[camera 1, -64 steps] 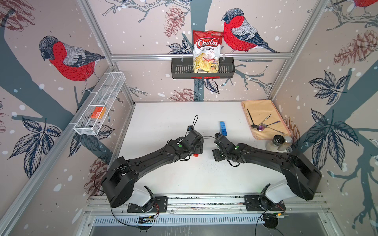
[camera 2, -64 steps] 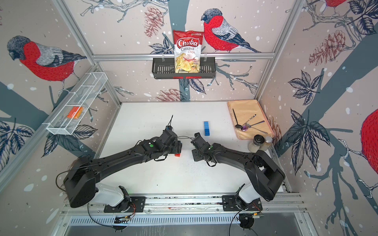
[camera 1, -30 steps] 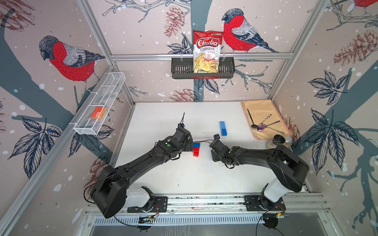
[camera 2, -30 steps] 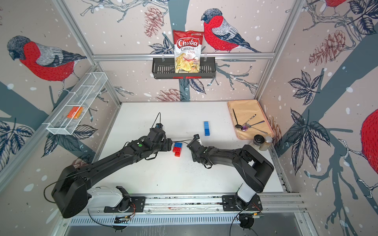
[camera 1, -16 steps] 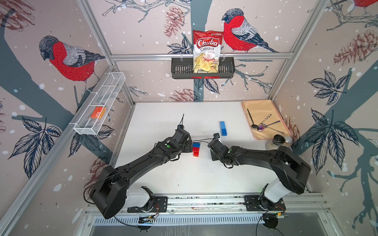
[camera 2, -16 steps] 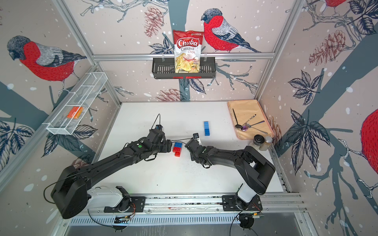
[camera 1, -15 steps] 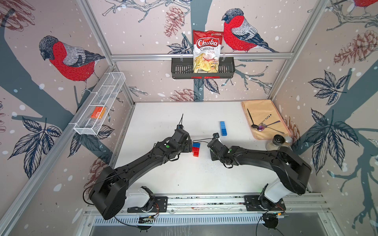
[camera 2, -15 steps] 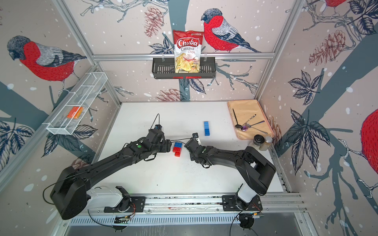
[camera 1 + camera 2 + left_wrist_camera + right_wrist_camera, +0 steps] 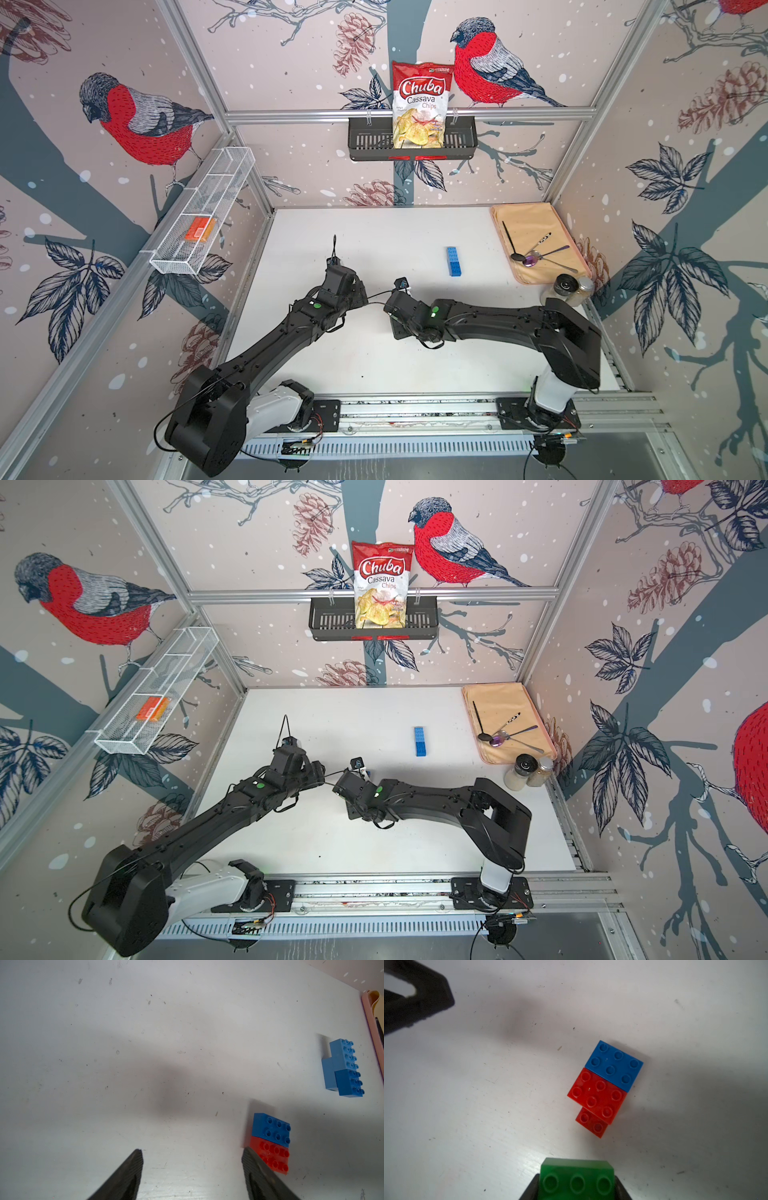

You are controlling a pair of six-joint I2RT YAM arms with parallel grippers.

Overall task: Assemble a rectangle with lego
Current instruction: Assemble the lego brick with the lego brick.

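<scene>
In the right wrist view my right gripper (image 9: 577, 1187) is shut on a green lego brick (image 9: 577, 1176), held above the table. Just ahead of it lies a joined stack: a blue brick (image 9: 614, 1066), a red brick (image 9: 598, 1095) and a smaller red brick (image 9: 591, 1124). My left gripper (image 9: 192, 1154) stands open over bare table, well above it and to the left of the stack. In both top views the two gripper heads nearly meet (image 9: 361, 293) (image 9: 392, 305) and hide the stack. A separate blue brick assembly (image 9: 454, 261) lies farther back.
A beige mat (image 9: 536, 220) with spoons (image 9: 536, 253) lies at the back right, with two shaker jars (image 9: 567, 286) at its near corner. A wire shelf (image 9: 203, 216) with an orange piece and a black basket (image 9: 365, 137) with a chips bag (image 9: 419, 104) hang on the walls.
My right gripper has moved left over the red and blue stack, which showed between the arms before. Its jaws narrowed a little. The left arm has moved left too.
</scene>
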